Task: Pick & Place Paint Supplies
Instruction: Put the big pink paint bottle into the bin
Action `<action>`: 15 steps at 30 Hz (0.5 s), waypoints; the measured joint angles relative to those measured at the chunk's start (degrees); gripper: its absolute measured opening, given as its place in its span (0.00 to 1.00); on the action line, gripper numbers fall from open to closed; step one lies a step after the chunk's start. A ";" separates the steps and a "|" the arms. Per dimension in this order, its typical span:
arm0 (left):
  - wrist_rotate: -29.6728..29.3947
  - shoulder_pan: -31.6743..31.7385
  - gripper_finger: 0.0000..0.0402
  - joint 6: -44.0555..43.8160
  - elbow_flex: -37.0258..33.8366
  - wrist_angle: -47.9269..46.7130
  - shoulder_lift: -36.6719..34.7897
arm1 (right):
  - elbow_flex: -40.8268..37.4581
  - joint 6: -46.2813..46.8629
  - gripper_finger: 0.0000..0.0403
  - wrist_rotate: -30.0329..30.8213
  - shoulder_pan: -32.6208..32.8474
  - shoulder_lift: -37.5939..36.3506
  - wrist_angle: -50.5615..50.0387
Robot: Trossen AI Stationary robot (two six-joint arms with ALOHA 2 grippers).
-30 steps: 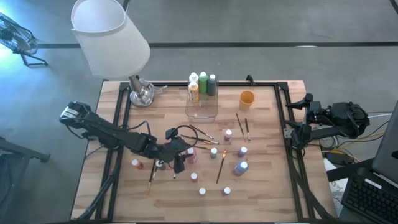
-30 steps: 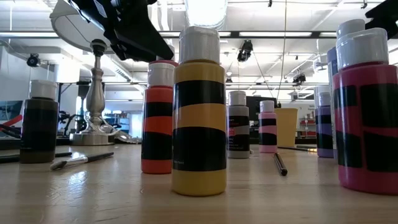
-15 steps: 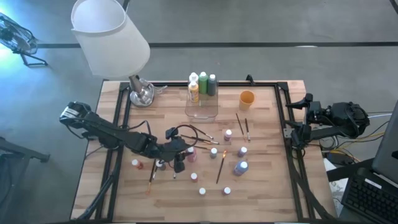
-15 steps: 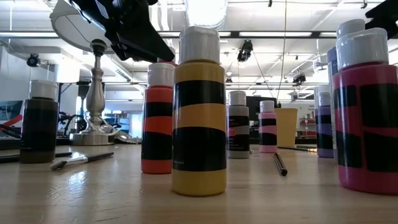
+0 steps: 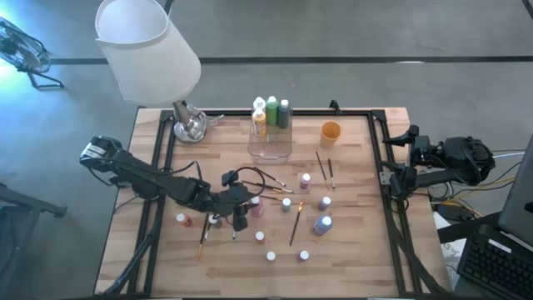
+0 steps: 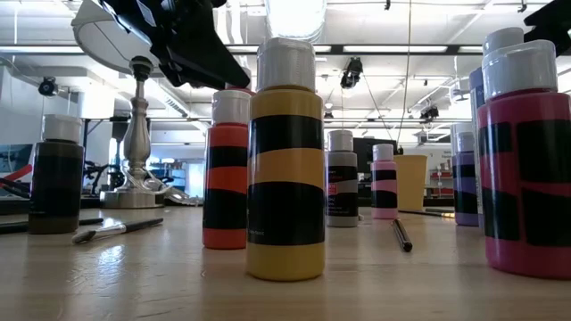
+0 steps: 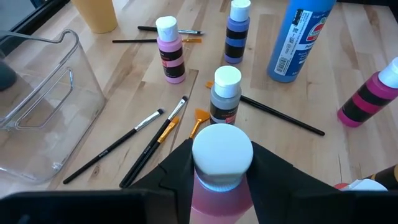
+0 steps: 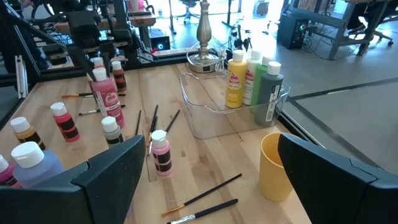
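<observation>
Small white-capped paint bottles and thin brushes [image 5: 293, 223] lie scattered over the middle of the wooden table. My left gripper [image 5: 248, 205] reaches in from the table's left and is shut on a pink bottle [image 7: 221, 194], which also shows in the right wrist view [image 8: 108, 99]. Four bottles [image 5: 271, 113] stand in the clear box [image 5: 270, 143] at the far middle. My right gripper [image 8: 211, 177] waits open and holding nothing at the table's right edge [image 5: 406, 157]. My left gripper pinches the pink bottle just under its white cap [image 7: 222, 148], one finger [image 7: 175, 171] on each side of the shoulder. The fingers come slanting down from the table's left. The bottle stands about upright; whether its base is on the table I cannot tell.
An orange cup [image 5: 331, 132] stands right of the clear box. A lamp with a white shade [image 5: 148, 48] and a metal foot [image 5: 189, 125] is at the far left corner. A large blue bottle [image 5: 322, 223] and further bottles stand toward the near edge.
</observation>
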 joint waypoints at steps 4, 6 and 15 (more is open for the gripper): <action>0.01 0.10 0.30 0.38 0.24 -0.09 -0.57 | 0.00 0.00 0.90 -0.01 -0.01 0.01 0.00; 0.03 0.26 0.30 1.77 1.19 -0.09 -0.59 | 0.00 0.00 0.90 -0.01 0.02 0.01 0.00; -0.01 3.47 0.30 10.90 8.58 0.06 -0.70 | 0.00 0.00 0.90 0.01 0.02 0.00 0.00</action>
